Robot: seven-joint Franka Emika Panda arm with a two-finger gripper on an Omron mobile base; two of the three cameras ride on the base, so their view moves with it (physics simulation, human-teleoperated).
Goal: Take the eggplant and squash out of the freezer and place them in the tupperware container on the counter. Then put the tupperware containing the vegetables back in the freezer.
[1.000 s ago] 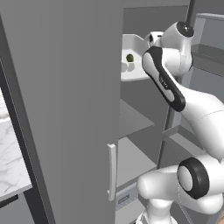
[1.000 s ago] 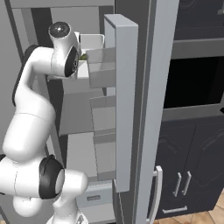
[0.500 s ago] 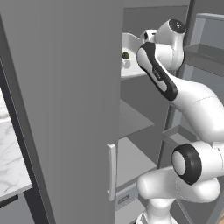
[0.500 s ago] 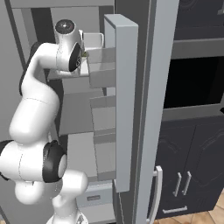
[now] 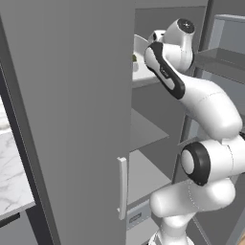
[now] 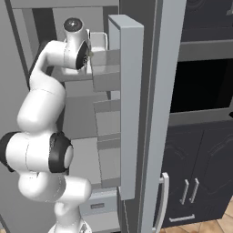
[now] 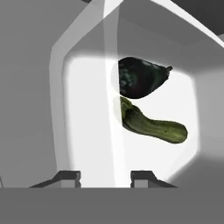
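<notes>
Hand view: the gripper (image 7: 105, 176) shows its two dark fingertips (image 7: 65, 176) standing apart with the tupperware container's wall between them, so the jaws are holding the container. Directly ahead of the tips lies the rest of the tupperware container (image 7: 87, 122), a white, slightly see-through tray with rounded corners. Inside it, ahead and to the right of the gripper, rest two vegetables: the dark eggplant (image 7: 140, 78), farther from the tips, and the green squash (image 7: 151, 125), nearer to them. The two touch or nearly touch where their left ends meet. A pale see-through band crosses the view in front of both vegetables and veils their left ends.

Left base view: the arm reaches up into the open freezer (image 5: 67, 110), whose flat grey door bears a slim pale handle (image 5: 122, 187). The tray's white edge (image 5: 141, 57) sits on an upper shelf just beyond the hand. The counter (image 5: 12, 182), white marble with grey veins, lies well behind and to the left of the gripper.
</notes>
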